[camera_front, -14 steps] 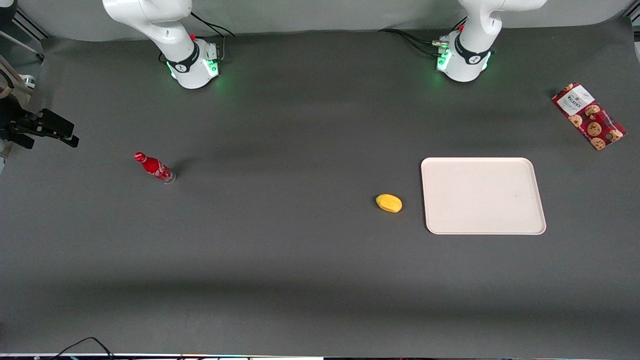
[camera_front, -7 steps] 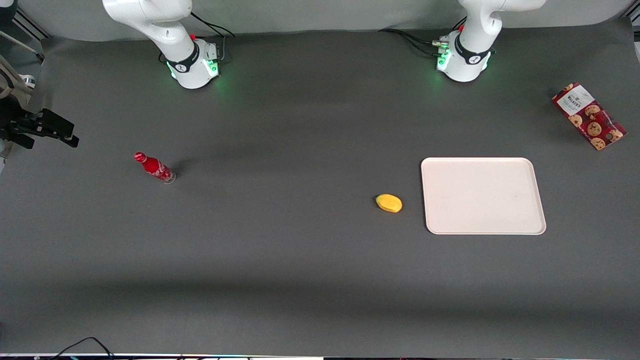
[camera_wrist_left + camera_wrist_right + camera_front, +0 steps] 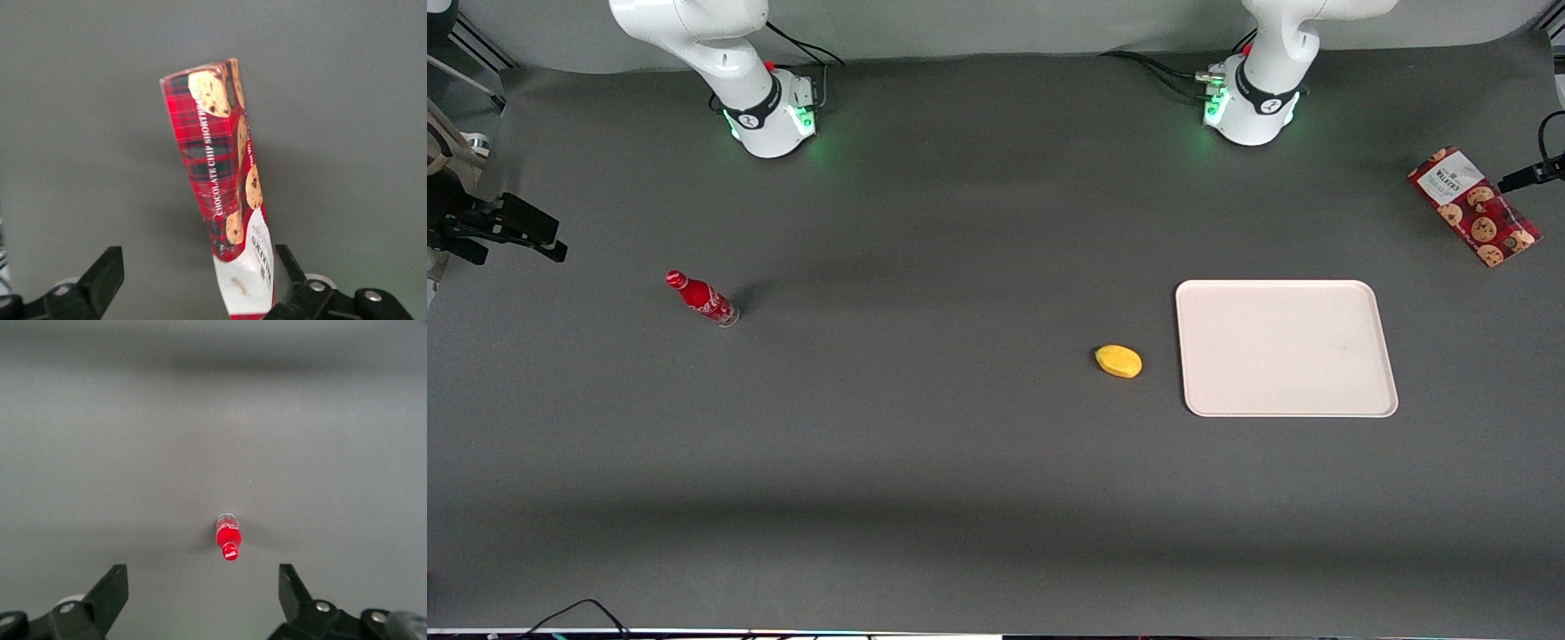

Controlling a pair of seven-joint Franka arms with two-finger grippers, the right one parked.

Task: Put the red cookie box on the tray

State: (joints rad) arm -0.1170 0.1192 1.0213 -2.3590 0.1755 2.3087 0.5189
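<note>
Going across your front view: soda bottle [image 3: 702, 299], yellow fruit [image 3: 1119, 361], tray [image 3: 1286, 348] — then the red cookie box [image 3: 1473, 206] at the tray's two o'clock, well apart. Your gripper [image 3: 193, 283] hangs above it, fingers [image 3: 101, 279] spread wide — grasping nothing.

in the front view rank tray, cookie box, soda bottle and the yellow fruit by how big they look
1. tray, by far the largest
2. red cookie box
3. red soda bottle
4. yellow fruit, clearly smaller than the bottle

The pincer is open, above the box.
</note>
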